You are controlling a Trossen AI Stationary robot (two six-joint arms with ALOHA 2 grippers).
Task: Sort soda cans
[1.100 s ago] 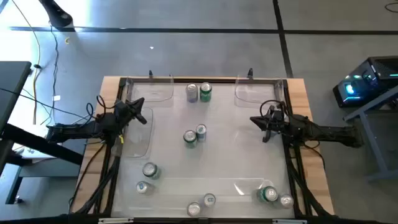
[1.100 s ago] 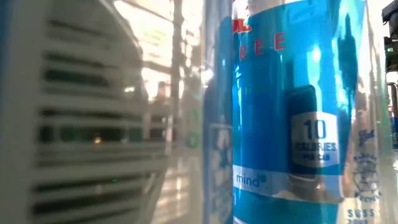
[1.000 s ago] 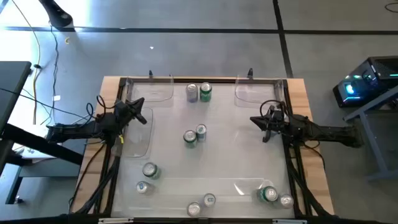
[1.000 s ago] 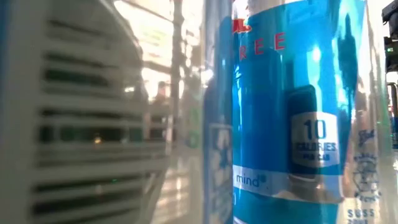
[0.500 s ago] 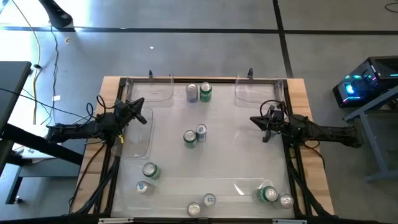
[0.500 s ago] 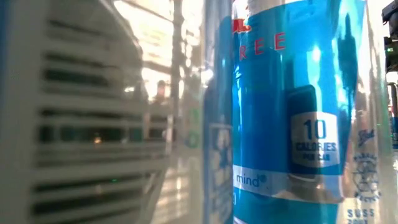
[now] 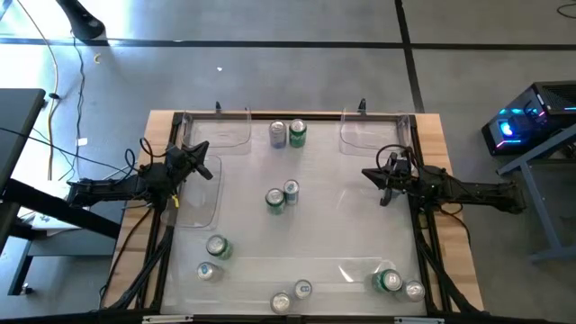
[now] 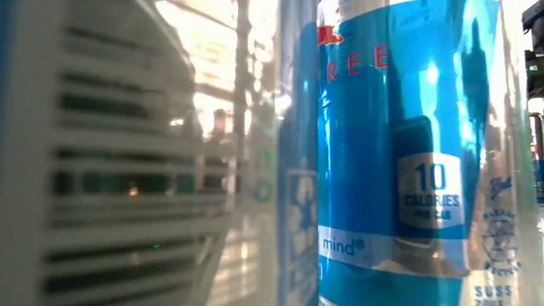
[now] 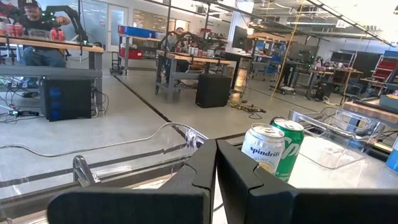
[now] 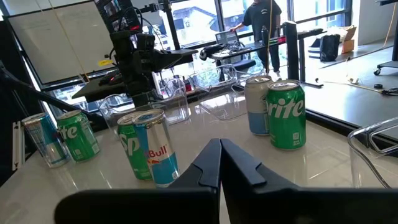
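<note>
Meanwhile, left tool (image 7: 200, 160) pressed together, right tool (image 7: 378, 181) likewise (both empty), facing inward.

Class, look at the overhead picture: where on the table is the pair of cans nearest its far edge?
In the high view, the far pair of cans stands at the table's far edge, midway across, between the two clear trays in the far corners.

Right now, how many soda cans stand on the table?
10, in pairs: two at the far edge, two in the middle, two near-left, two at the near edge, two near-right. None seems hidden.
</note>
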